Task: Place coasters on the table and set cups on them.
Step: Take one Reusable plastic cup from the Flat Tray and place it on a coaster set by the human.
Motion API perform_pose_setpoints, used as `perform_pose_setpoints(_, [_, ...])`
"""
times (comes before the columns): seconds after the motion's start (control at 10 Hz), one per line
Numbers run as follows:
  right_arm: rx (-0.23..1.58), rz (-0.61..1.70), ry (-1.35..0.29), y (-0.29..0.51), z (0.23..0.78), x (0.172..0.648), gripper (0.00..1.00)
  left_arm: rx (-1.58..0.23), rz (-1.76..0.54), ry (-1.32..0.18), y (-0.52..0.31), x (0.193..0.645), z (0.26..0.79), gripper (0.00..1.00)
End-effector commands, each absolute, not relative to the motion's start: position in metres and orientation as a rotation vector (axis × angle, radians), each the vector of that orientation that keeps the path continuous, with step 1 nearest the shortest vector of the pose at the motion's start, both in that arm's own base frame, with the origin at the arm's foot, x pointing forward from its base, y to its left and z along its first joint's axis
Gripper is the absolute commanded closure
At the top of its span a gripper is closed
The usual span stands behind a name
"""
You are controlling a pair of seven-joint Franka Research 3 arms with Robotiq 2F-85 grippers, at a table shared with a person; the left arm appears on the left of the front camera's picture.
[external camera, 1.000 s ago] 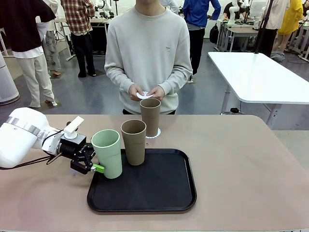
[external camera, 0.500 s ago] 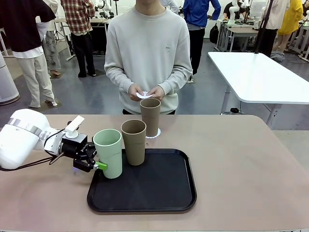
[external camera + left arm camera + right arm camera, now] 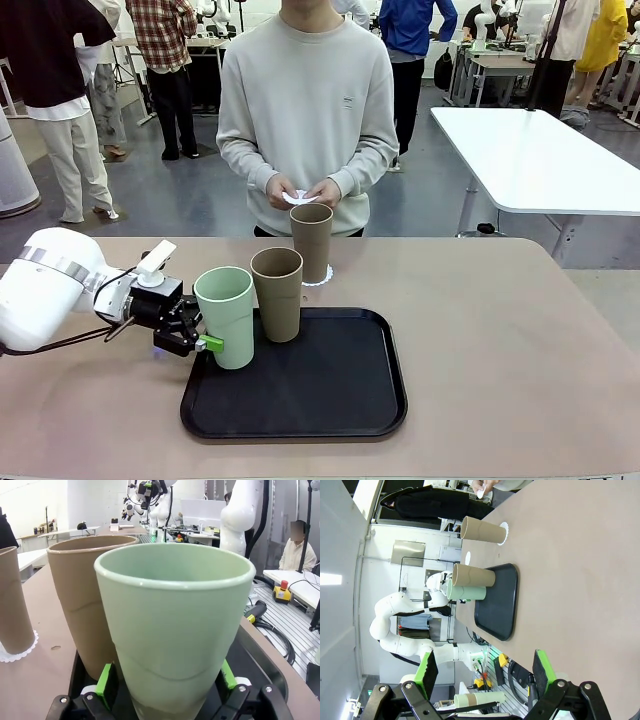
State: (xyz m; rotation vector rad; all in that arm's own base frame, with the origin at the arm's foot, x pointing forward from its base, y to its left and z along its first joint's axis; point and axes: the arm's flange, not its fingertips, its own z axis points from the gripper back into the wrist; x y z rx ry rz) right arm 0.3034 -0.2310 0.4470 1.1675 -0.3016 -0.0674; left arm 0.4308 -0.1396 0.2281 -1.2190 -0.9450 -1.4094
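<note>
My left tool at the mint cup
Jaws wide, straddling it on the tray; my right tool is wide too.

Left of centre in the front view, the mint green cup is a pale, matte shade. The tan brown cup beside it is plain, and so is the second tan brown cup above it. The doily at that cup's base is white with a lacy scalloped edge. The tray is black and the tabletop plain beige-pink. At far left, the robot arm is white, its left gripper black with bright green pads. At top centre, the person's sweatshirt is pale grey.
</note>
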Motion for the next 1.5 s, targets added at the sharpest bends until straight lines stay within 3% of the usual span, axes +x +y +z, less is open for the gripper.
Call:
perform_pose_setpoints(0.0, [1.166, -0.064, -0.293, -0.232, 0.447, 0.302, 0.0, -1.232, -1.411, -0.938, -0.145, 0.436, 0.226, 0.0])
perform_pose_setpoints(0.1, [1.166, -0.064, -0.293, -0.232, 0.447, 0.302, 0.0, -1.231, -1.418, -0.931, -0.145, 0.436, 0.226, 0.0])
perform_pose_setpoints(0.2, [1.166, -0.064, -0.293, -0.232, 0.447, 0.302, 0.0, -1.23, -1.427, -0.929, -0.145, 0.436, 0.225, 0.59])
perform_pose_setpoints(0.3, [1.166, -0.064, -0.293, -0.232, 0.447, 0.302, 0.0, -1.233, -1.428, -0.929, -0.144, 0.437, 0.225, 0.6])
perform_pose_setpoints(0.4, [1.166, -0.064, -0.293, -0.232, 0.447, 0.302, 0.0, -1.235, -1.432, -0.927, -0.144, 0.437, 0.225, 1.0])
perform_pose_setpoints(0.6, [1.166, -0.064, -0.293, -0.232, 0.447, 0.302, 0.0, -1.239, -1.443, -0.927, -0.141, 0.436, 0.226, 1.0])
perform_pose_setpoints(0.7, [1.166, -0.064, -0.293, -0.232, 0.447, 0.302, 0.0, -1.231, -1.466, -0.917, -0.138, 0.432, 0.227, 0.76])
perform_pose_setpoints(1.0, [1.166, -0.064, -0.293, -0.232, 0.447, 0.302, 0.0, -1.183, -1.536, -0.858, -0.112, 0.399, 0.293, 0.76])
perform_pose_setpoints(1.4, [1.166, -0.064, -0.293, -0.232, 0.447, 0.302, 0.0, -1.111, -1.484, -1.003, -0.07, 0.372, 0.414, 0.76])
